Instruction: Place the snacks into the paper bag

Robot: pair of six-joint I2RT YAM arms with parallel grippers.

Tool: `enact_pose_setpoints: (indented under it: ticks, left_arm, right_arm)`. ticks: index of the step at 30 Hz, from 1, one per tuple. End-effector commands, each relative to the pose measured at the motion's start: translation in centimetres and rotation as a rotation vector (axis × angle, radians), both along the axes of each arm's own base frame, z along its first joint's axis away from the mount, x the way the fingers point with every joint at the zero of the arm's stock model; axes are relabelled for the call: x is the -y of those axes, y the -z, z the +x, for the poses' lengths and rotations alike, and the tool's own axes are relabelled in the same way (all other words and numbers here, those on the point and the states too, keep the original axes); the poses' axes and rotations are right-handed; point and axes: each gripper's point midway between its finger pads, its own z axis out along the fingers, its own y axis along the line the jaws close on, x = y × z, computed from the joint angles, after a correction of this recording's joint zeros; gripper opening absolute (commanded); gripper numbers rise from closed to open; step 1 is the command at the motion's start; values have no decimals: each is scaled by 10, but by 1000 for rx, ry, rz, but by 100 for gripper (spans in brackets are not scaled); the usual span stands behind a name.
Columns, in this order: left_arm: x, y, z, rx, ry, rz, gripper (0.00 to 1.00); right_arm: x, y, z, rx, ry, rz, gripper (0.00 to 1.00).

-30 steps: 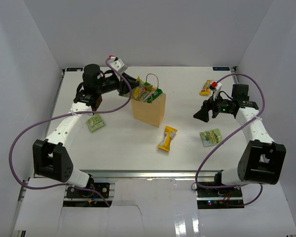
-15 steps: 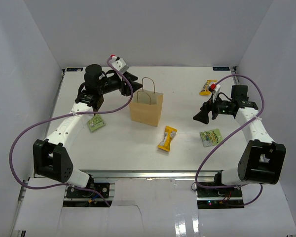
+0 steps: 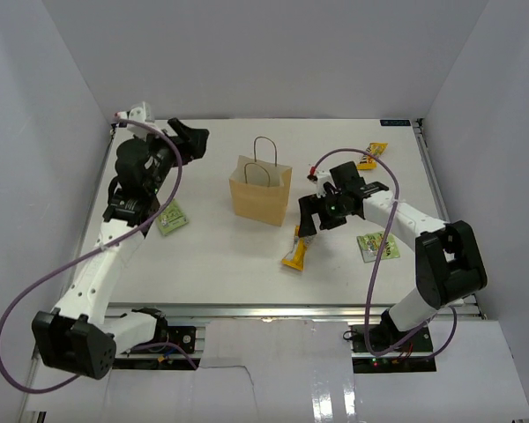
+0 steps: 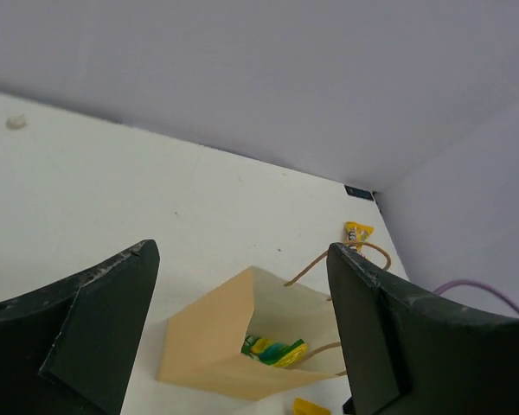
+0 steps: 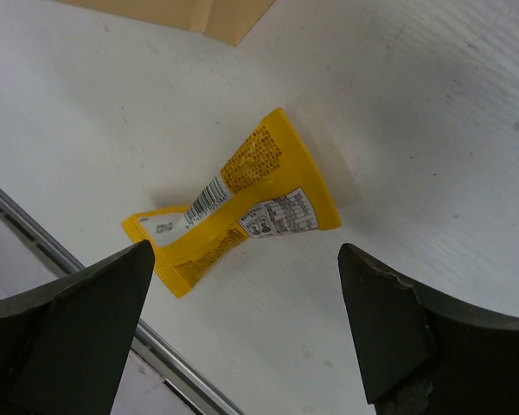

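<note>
The paper bag (image 3: 261,192) stands upright mid-table, and the left wrist view shows the bag (image 4: 209,341) holding a green-and-yellow pouch (image 4: 277,350). My left gripper (image 3: 194,141) hangs open and empty, raised to the bag's left and apart from it. My right gripper (image 3: 307,222) is open just above a yellow bar wrapper (image 3: 295,251) lying in front of the bag's right corner. In the right wrist view that wrapper (image 5: 233,207) lies flat between and beyond the spread fingers of the gripper (image 5: 246,251). A second yellow wrapper (image 3: 370,156) lies at the back right. Light-green packets lie at left (image 3: 169,218) and at right (image 3: 376,245).
White walls close off the table at the back and on both sides. The metal rail of the table's front edge (image 5: 95,285) runs close to the yellow wrapper. The right arm's cable (image 3: 370,256) loops over the table near the right green packet.
My left gripper opened and drew back left from the bag, leaving the green-and-yellow pouch inside. My right arm swung left from the table's right side to above the yellow wrapper.
</note>
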Motion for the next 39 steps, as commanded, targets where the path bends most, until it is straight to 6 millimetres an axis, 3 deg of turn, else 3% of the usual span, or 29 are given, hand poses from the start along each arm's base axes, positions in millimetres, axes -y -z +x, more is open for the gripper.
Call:
enact_pose_setpoints:
  ticks: [1, 6, 9, 14, 18, 20, 21, 23, 24, 28, 32, 35, 37, 38, 39]
  left_arm:
    - [-43, 47, -20, -180, -270, -249, 89]
    - [-63, 71, -48, -243, -367, -308, 89]
    - [-75, 88, -59, -302, -438, -322, 89]
    - [-81, 118, -77, -390, -490, -352, 89]
    - [-85, 136, -87, -427, -514, -358, 89]
    - [-87, 141, -90, -437, -525, -359, 89]
    - [-88, 145, -90, -441, -536, -358, 89]
    - [-90, 151, -91, -456, -548, -351, 89]
    - [-92, 159, -92, -474, -568, -348, 89]
    - [-91, 198, -96, -582, -595, -331, 90]
    - [-87, 233, -100, -707, -592, -321, 90]
    - [-91, 248, -101, -772, -608, -312, 90]
    - [-91, 252, -99, -790, -598, -299, 90]
    - [-91, 253, -98, -794, -597, -295, 90]
    - [-92, 254, -97, -794, -598, -293, 90]
  right_arm:
    - [-8, -5, 17, -57, 330, -9, 91]
    - [-24, 17, 0, -186, 400, -28, 93]
    - [-21, 34, -7, -237, 441, -62, 100]
    - [-27, 54, -21, -313, 421, -69, 83]
    - [-24, 69, -17, -318, 438, -140, 72]
    - [-16, 74, -16, -310, 443, -184, 60]
    - [-10, 70, -11, -292, 454, -185, 47]
    - [-1, 66, -6, -257, 451, -197, 36]
    - [6, 59, 2, -228, 468, -193, 29]
    - [23, 38, 20, -123, 447, -165, 20]
    - [26, -8, 43, 29, 266, 10, 15]
    - [1, -83, 36, 295, -166, 273, 8]
    - [-6, -111, 33, 439, -308, 321, 8]
    - [-13, -139, 29, 533, -398, 377, 8]
    - [-16, -152, 34, 643, -466, 378, 8]
